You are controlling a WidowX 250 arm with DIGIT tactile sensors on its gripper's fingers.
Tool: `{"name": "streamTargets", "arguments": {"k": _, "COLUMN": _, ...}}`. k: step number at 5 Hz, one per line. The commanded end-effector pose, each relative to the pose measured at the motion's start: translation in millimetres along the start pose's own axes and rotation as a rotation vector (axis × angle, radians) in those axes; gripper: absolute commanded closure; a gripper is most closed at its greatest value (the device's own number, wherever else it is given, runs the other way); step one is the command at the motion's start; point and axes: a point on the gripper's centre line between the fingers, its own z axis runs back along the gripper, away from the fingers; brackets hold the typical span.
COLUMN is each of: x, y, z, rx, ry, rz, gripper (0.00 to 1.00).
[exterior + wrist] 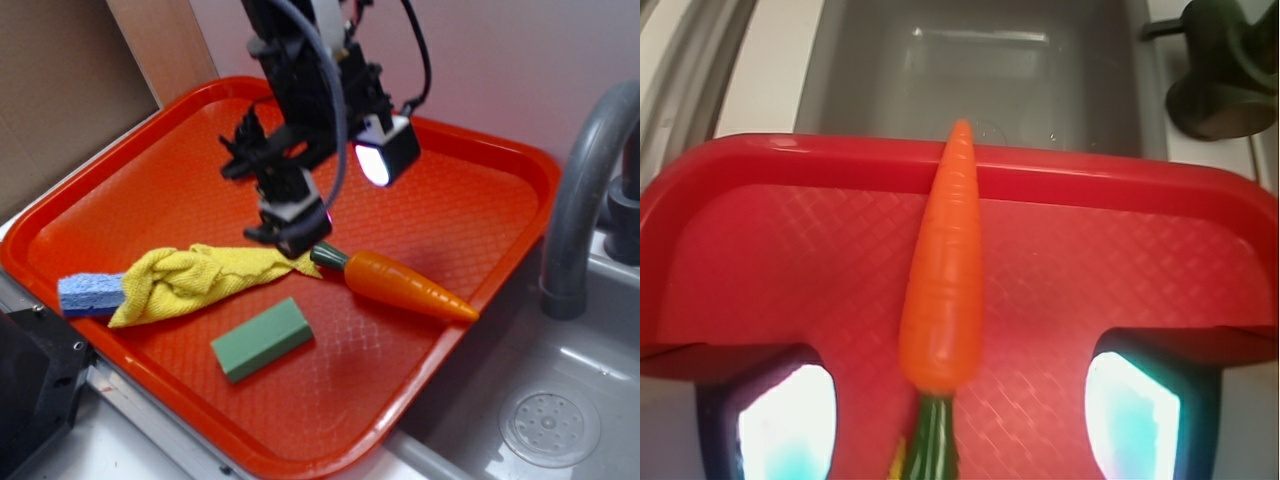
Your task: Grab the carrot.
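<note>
claw [958, 420] spread wide, straddling carrot [945, 280] stem end

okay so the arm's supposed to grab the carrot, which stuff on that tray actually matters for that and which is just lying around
Belongs to the job:
- carrot, lying on the red tray
- gripper, open, over the carrot's green stem end

Just lying about:
- yellow cloth
- blue sponge, partly under the cloth
- green block
- sink and faucet beside the tray
</note>
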Motion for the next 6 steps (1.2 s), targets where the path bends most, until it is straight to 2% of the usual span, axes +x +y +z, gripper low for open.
{"name": "streamTargets", "arguments": {"k": 1, "x": 30.4, "y": -21.5, "z": -30.1, "rx": -0.003, "ry": 0.06, "rz": -0.004, "gripper": 0.0}}
{"name": "streamTargets", "arguments": {"k": 2, "x": 36.3, "y": -13.5, "z": -57.6, "rx": 0.01, "ry": 0.147, "rz": 0.011, "gripper": 0.0}}
{"name": "streamTargets", "arguments": {"k": 3, "x": 38.3, "y": -15.2, "z": -65.6, "rx": 0.005, "ry": 0.149, "rz": 0.015, "gripper": 0.05}}
{"name": "streamTargets", "arguments": {"k": 4, "x": 41.0, "y": -24.3, "z": -65.9, "rx": 0.049, "ry": 0.151, "rz": 0.019, "gripper": 1.0}}
{"name": "streamTargets", "arguments": {"k": 5, "x": 37.8, "y": -21.5, "z": -44.1, "rx": 0.069, "ry": 0.161, "rz": 0.065, "gripper": 1.0}}
{"name": "streamTargets", "arguments": {"k": 6, "x": 10.0, "y": 3.8, "z": 12.1, "rx": 0.088, "ry": 0.115, "rz": 0.317, "gripper": 1.0}}
